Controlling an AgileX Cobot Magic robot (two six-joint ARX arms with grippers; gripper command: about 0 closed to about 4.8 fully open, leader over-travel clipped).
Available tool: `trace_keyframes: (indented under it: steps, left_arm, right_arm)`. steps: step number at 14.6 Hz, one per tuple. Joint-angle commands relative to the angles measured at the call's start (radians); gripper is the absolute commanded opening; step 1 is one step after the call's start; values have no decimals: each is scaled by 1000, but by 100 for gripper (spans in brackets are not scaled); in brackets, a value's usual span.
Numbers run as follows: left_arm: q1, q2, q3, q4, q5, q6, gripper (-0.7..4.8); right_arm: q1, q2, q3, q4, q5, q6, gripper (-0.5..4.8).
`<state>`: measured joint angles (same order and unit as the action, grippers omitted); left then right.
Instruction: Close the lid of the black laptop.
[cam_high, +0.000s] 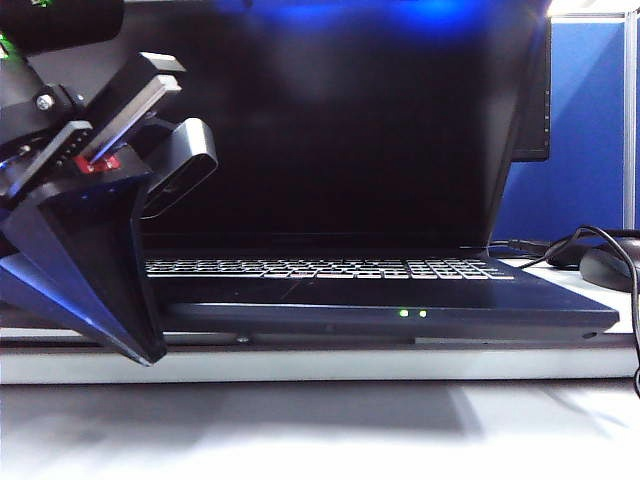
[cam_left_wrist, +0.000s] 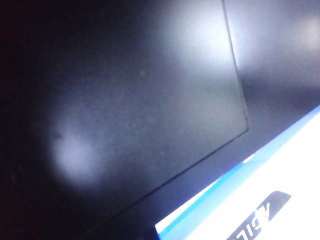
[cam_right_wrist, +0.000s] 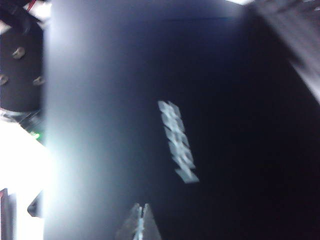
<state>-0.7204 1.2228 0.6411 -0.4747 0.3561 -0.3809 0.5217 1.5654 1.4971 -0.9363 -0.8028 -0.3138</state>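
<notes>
The black laptop (cam_high: 380, 300) sits on the white worktop (cam_high: 300, 420). Its lid (cam_high: 330, 120) is up but leans forward over the keyboard (cam_high: 320, 268). Two small green lights (cam_high: 412, 313) glow on the front edge.

The left claw (cam_high: 110, 290) is at the left end of the laptop, just in front of the lid. It looks like a dark blue wedge that points down toward the worktop. I cannot tell if its two fingers are apart or together. The left wrist view is mostly filled by the dark palm rest and touchpad, very close up.

The right claw (cam_right_wrist: 140, 222) is behind the lid. Its pale tips sit close together, almost touching, against the dark back of the lid (cam_right_wrist: 125, 100), near a small silver logo (cam_right_wrist: 177, 141).

A black mouse (cam_high: 607, 268) with a cable lies to the right of the laptop.
</notes>
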Motion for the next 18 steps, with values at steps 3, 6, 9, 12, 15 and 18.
trace_keyframes:
  steps: [3,6,9,12,15,18]
  left_arm:
    - [5,0,5,20,48,48,4]
    - [5,0,16,-82,119,106,4]
    - [5,-3,21,-260,118,200,3]
    - [5,-97,43,-263,134,211,3]
    - [5,-267,79,-307,142,168,-5]
    - [5,-433,100,-367,175,129,-5]
  right_arm:
    - [41,18,-1,-7,2,11,-1]
    - [40,18,-1,-11,43,23,-1]
    - [40,18,-1,-2,43,23,-1]
    - [40,18,-1,2,42,24,-1]
    - [40,18,-1,3,42,26,-1]
    - [40,21,-1,-2,42,26,-1]
